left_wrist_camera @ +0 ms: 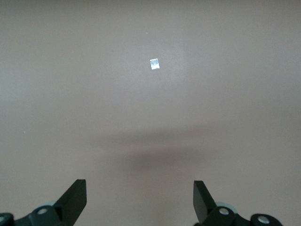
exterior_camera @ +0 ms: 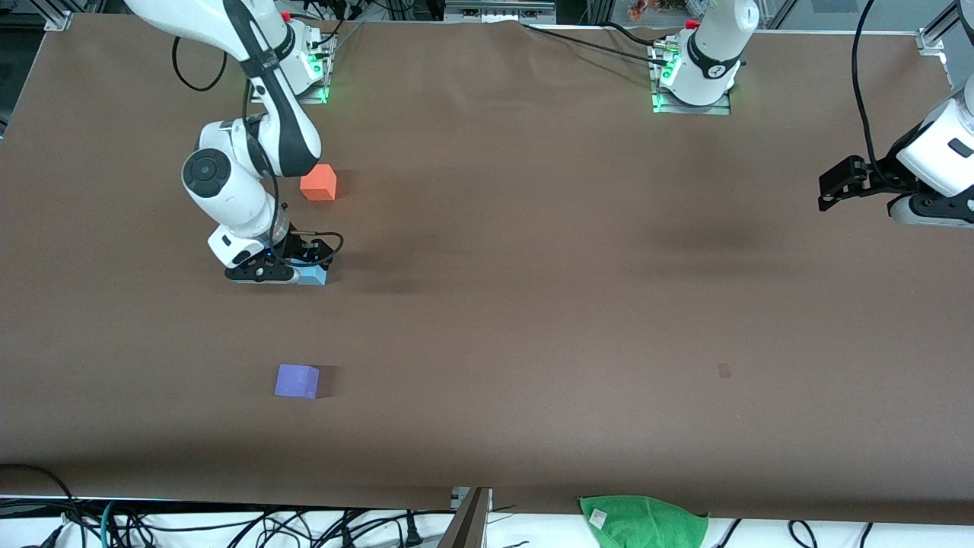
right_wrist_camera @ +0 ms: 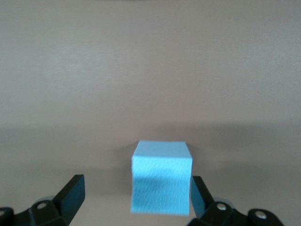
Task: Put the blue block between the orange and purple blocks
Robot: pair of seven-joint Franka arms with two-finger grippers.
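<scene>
A green cloth [exterior_camera: 643,520] hangs off the brown bench [exterior_camera: 533,304] edge; the purple block [exterior_camera: 297,381] sits nearer the camera than the blue block [exterior_camera: 314,275], which lies between the right gripper's [exterior_camera: 283,268] released fingers [right_wrist_camera: 70,195], with the orange block [exterior_camera: 318,183] farther from the camera. The left gripper [exterior_camera: 837,185] waits, spread wide, above the bench at its own end.

A robotics lab. Two white robot arms are bolted on metal base plates [exterior_camera: 691,103] with green status lights at the edge of a table [exterior_camera: 533,304] covered in plain brown paper. Aluminium framing [exterior_camera: 57,19] stands at the corners, loose cables [exterior_camera: 228,525] trail along the edge, and a green cloth [exterior_camera: 647,521] lies there.
</scene>
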